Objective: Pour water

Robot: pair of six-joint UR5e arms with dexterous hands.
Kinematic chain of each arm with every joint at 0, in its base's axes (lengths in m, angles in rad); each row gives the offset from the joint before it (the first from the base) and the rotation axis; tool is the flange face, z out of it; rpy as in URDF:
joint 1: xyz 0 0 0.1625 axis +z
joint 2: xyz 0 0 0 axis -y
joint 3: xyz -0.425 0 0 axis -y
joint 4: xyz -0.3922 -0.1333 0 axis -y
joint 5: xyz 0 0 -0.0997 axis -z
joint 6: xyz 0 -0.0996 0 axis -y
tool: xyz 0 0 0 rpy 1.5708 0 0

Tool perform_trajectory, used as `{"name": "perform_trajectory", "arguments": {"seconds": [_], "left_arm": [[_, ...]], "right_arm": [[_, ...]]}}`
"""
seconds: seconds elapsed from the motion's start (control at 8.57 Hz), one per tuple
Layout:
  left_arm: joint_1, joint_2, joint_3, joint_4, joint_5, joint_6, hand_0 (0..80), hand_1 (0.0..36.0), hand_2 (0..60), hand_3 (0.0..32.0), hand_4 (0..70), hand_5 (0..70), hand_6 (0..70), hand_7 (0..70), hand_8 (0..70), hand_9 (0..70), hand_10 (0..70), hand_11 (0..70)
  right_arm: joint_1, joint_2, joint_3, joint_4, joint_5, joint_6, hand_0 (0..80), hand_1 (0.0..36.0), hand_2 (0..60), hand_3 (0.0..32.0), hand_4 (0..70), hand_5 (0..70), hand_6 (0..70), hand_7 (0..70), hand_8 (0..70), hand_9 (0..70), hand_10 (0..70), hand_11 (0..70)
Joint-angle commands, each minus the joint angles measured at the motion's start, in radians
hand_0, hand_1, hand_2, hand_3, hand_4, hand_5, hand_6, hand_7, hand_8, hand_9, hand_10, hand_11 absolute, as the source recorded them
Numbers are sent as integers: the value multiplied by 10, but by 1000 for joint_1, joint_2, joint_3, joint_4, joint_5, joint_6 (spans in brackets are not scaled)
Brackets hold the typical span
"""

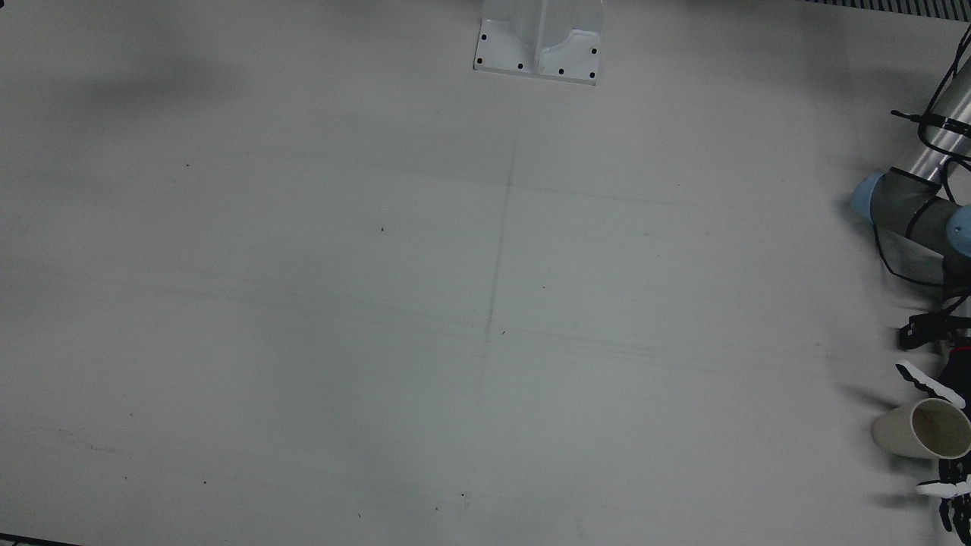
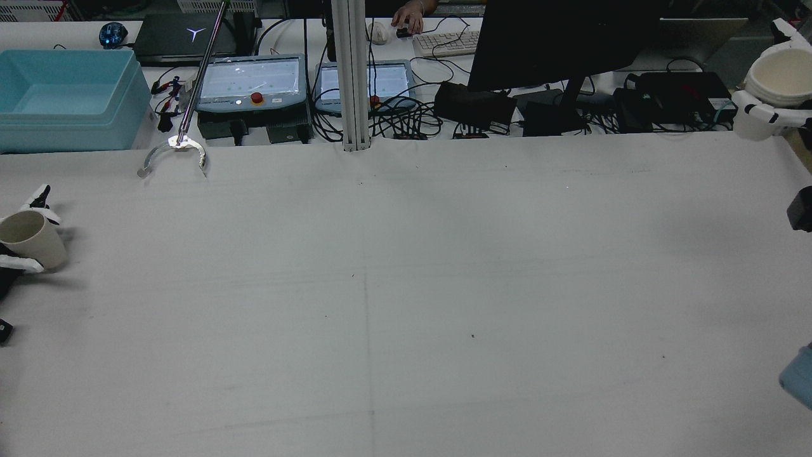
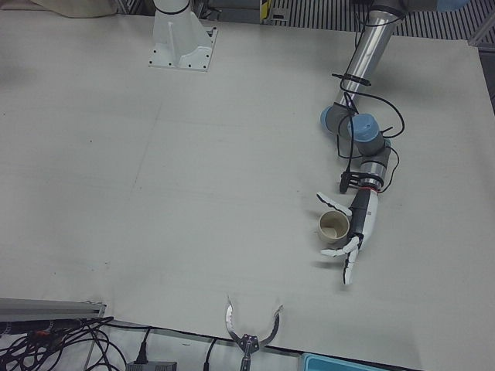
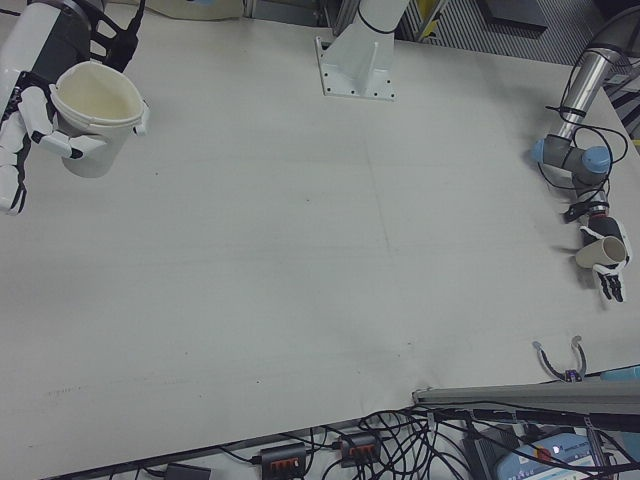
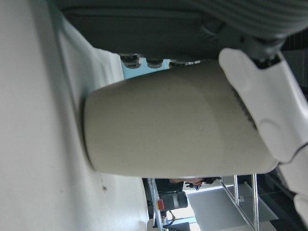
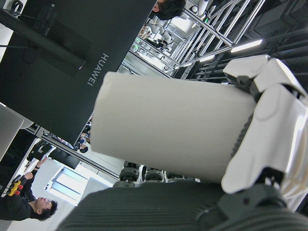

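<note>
A beige cup (image 2: 33, 239) stands on the table at the robot's far left, empty inside (image 3: 335, 226). My left hand (image 3: 362, 220) is shut on it, with fingers (image 2: 22, 263) on both sides. The left hand view shows the beige cup (image 5: 168, 120) with its base against the table. A second, cream cup (image 4: 92, 112) hangs high above the table's right edge, held upright with my right hand (image 4: 28, 100) shut around it. In the rear view this cream cup (image 2: 781, 73) is at the top right. I cannot see water in either cup.
A metal grabber tool (image 2: 172, 152) lies at the table's far edge, left of a vertical post (image 2: 352, 76). Beyond that edge are a blue bin (image 2: 63, 95), pendants, cables and a monitor (image 2: 558, 38). A person's hand (image 2: 409, 19) rests by a keyboard. A pedestal bracket (image 1: 538, 45) stands at the middle of the table's near edge.
</note>
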Motion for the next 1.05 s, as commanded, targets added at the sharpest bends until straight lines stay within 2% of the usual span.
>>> {"name": "perform_trajectory", "arguments": {"seconds": [0.0,0.12,0.23,0.35,0.47,0.7,0.82,0.93], "left_arm": [[0,6,0,-9,-42,-14,470,4,0,12,143,0,0,0,0,0,4,17],[2,17,-1,-9,-44,-20,471,9,0,40,130,0,0,0,0,0,0,12],[1,37,-11,10,-41,-54,472,14,0,46,130,0,0,0,0,0,0,11],[-3,58,-43,74,-33,-106,474,19,0,22,136,0,0,0,0,0,0,12],[-3,90,-108,152,-32,-143,479,34,0,0,165,0,0,8,0,0,4,19],[-15,112,-210,211,-30,-146,481,43,0,0,180,23,5,17,0,0,6,21],[-27,112,-248,237,-27,-144,480,41,0,0,178,21,6,16,0,0,5,20],[-27,112,-273,256,-27,-144,479,19,0,0,180,21,8,17,0,0,7,22]], "right_arm": [[0,0,1,0,0,0,466,192,408,0,226,700,45,112,30,72,65,106],[1,0,6,0,0,0,465,193,408,0,226,700,46,112,30,72,66,106],[1,-2,9,0,0,0,465,193,409,0,226,700,45,111,30,73,65,106],[1,-2,-2,0,1,2,465,193,409,0,226,700,45,111,30,73,65,106],[6,-2,-8,6,1,2,465,193,409,0,226,700,45,111,30,73,65,106],[10,-2,-34,15,3,5,465,193,409,0,226,700,45,111,30,73,65,106],[9,-2,-92,18,3,52,459,181,403,0,229,696,47,109,37,82,70,112],[3,6,-155,20,3,90,447,166,396,0,235,680,50,111,40,87,71,111]]}}
